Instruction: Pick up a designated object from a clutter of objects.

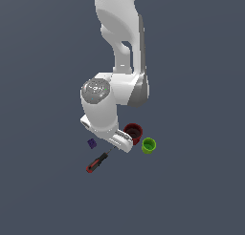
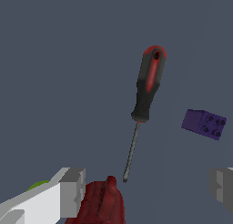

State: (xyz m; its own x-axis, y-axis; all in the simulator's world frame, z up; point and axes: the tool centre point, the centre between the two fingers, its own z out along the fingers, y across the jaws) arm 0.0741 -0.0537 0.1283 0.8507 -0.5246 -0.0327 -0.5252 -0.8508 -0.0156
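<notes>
High exterior overview; close wrist view.

screwdriver [image 1: 97,162] exterior view's left, block [image 1: 92,143] behind | mug [image 1: 133,132], cup [image 1: 149,145] right

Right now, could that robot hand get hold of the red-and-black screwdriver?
Probably yes. The gripper is open above the screwdriver, which lies alone, apart from the purple block and red mug.

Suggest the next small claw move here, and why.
Probably shift the open claw along the shaft toward the screwdriver handle before descending: the fingers now straddle only the tip, close to the dark red mug.
</notes>
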